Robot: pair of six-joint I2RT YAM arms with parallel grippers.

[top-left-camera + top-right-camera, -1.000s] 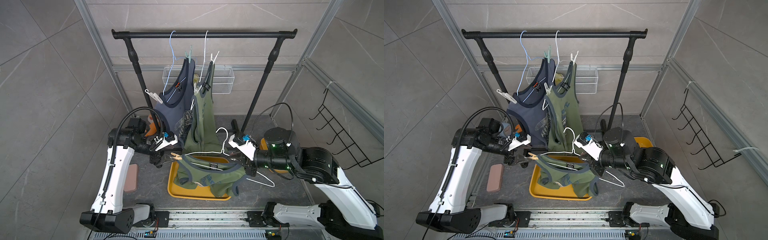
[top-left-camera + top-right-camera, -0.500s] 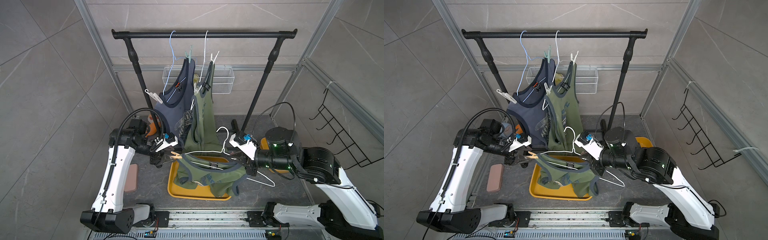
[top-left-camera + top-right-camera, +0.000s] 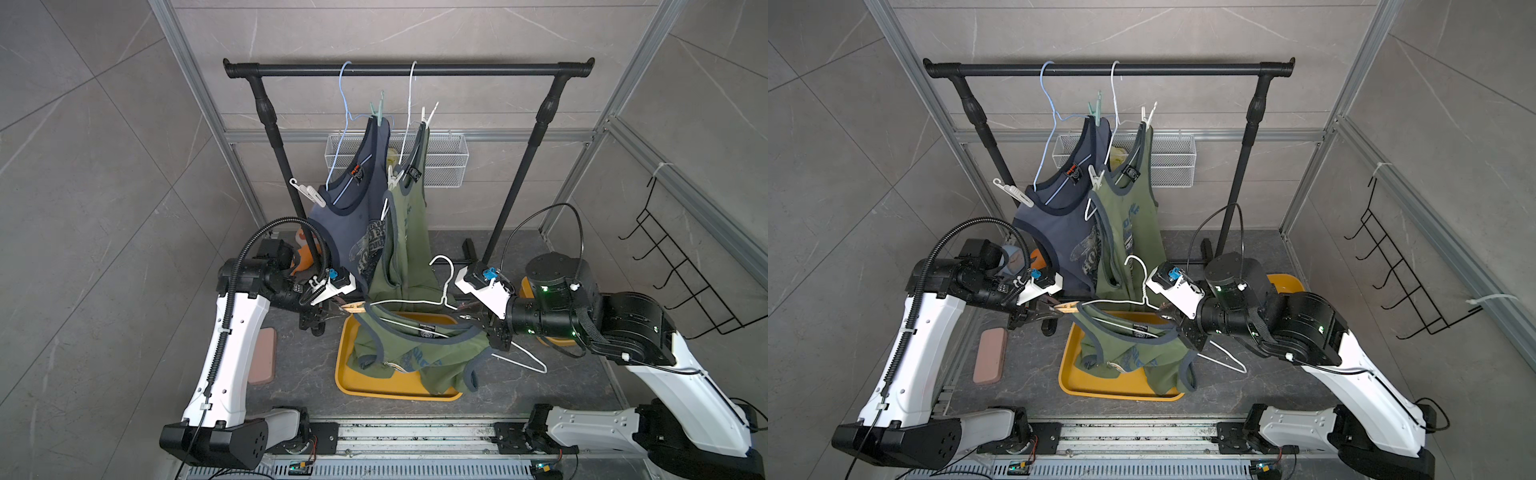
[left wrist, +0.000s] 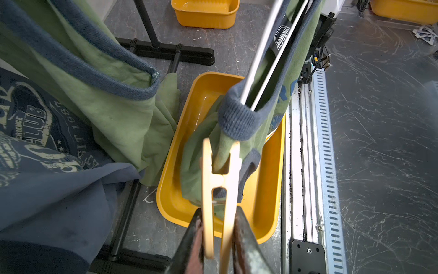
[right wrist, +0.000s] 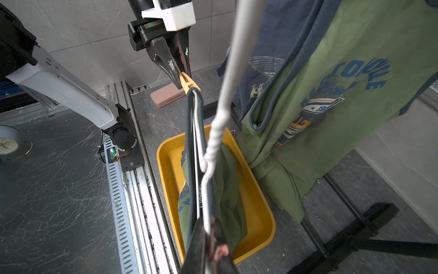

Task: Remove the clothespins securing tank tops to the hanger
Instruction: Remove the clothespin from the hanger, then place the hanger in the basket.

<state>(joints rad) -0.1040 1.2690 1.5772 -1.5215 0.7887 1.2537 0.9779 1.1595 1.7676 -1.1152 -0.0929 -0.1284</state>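
Clothespin [image 4: 218, 177], yellow, pinched inside left claw [image 4: 219, 213]

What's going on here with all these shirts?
Shirts are being unpegged from hangers. The right gripper holds a white hanger carrying a green tank top over a yellow tray, while the left gripper squeezes the yellow clothespin at the hanger's tip. A navy top and another green top hang pinned on the rail behind.
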